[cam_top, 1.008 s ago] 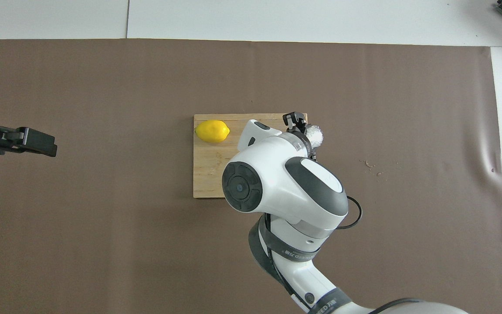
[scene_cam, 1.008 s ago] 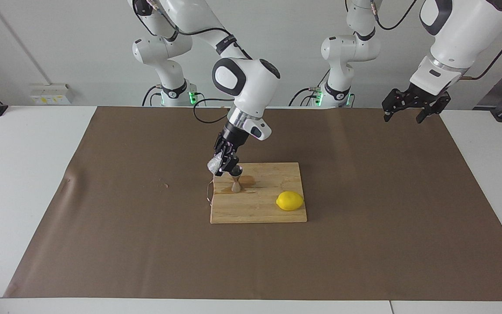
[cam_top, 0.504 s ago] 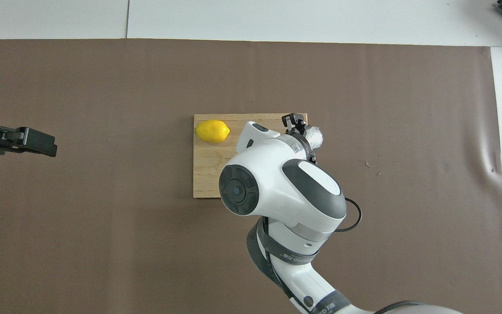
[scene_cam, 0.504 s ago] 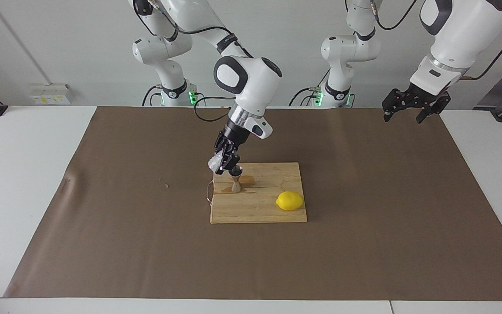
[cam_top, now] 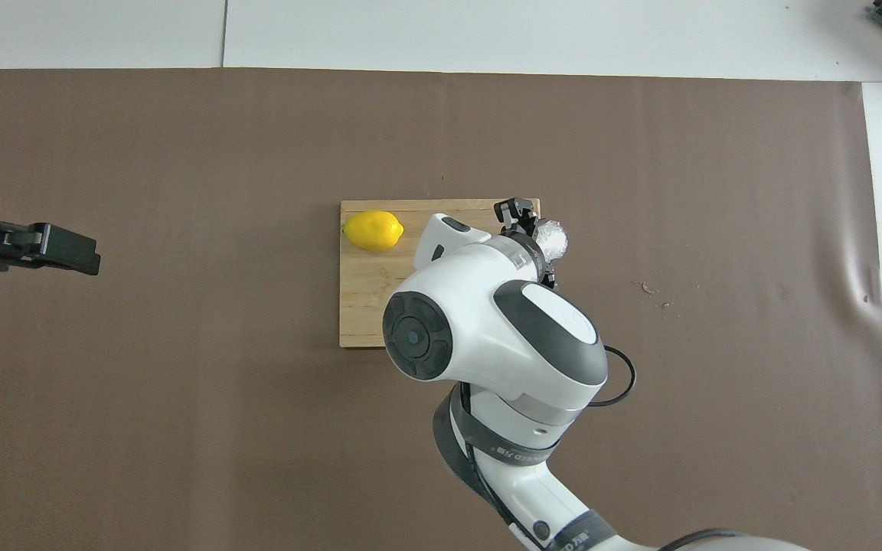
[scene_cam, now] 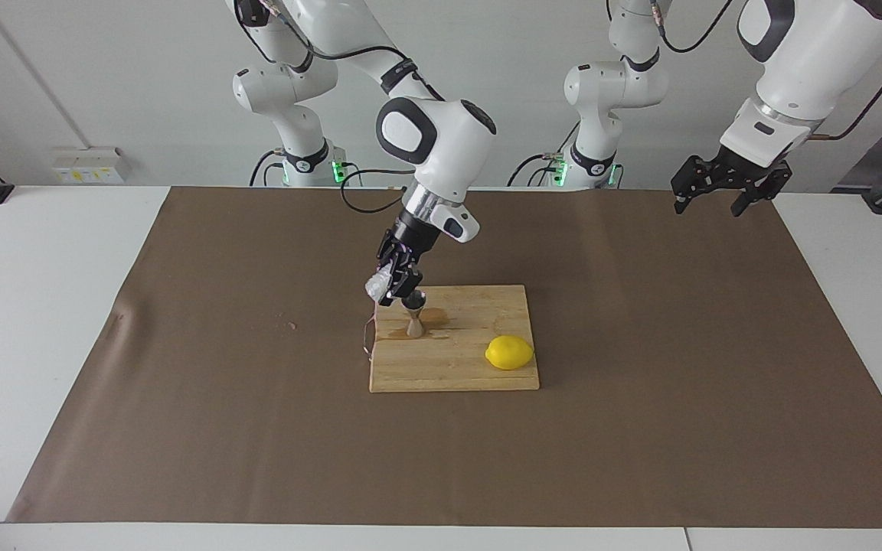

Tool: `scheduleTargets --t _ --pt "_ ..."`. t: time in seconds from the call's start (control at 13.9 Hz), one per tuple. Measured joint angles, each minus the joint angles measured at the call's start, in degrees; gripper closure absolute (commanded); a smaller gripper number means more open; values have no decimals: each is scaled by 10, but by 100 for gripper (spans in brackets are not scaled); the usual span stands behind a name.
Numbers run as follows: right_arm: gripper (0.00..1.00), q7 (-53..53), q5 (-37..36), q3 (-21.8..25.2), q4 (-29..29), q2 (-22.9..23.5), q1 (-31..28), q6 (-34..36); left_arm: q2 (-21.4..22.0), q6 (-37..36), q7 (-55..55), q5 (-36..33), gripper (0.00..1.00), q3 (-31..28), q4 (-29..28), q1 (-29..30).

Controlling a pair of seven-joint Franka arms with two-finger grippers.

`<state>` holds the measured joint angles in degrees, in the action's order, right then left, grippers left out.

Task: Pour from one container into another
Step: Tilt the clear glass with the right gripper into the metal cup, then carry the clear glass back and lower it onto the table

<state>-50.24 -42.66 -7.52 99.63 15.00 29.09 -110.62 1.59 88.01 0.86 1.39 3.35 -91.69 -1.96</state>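
Observation:
My right gripper (scene_cam: 395, 285) is shut on the small clear glass cup (scene_cam: 376, 287), holding it tilted just above the steel jigger (scene_cam: 415, 316). The jigger stands upright on the wooden board (scene_cam: 456, 371), near the board's corner toward the right arm's end. In the overhead view the cup (cam_top: 553, 239) shows beside the right gripper (cam_top: 533, 226), and the arm hides the jigger. The left gripper (scene_cam: 709, 200) hangs open and empty over the left arm's end of the brown paper, waiting; it also shows in the overhead view (cam_top: 66, 249).
A yellow lemon (scene_cam: 509, 353) lies on the board (cam_top: 368, 306), toward the left arm's end; it also shows from overhead (cam_top: 373, 230). A wet stain (scene_cam: 389, 331) darkens the board by the jigger. Small crumbs (cam_top: 648, 288) lie on the paper toward the right arm's end.
The right arm's upper joints have shifted slightly, while the cup stays tilted over the jigger. The left arm has not moved.

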Motion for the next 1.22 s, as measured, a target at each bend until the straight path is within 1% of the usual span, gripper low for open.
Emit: scheduleTargets --t 0.22,0.58,0.86,1.22 --pt "100 0 0 0 -1 0 0 0 0 0 0 0 0 0 0 0" --pt "100 0 35 0 -4 0 -2 0 0 0 0 0 0 0 0 0" --pt "100 0 82 1 -12 0 -8 0 0 0 0 0 0 0 0 0" --pt "100 -13 132 1 -17 -4 -38 0 0 0 0 0 0 0 0 0"
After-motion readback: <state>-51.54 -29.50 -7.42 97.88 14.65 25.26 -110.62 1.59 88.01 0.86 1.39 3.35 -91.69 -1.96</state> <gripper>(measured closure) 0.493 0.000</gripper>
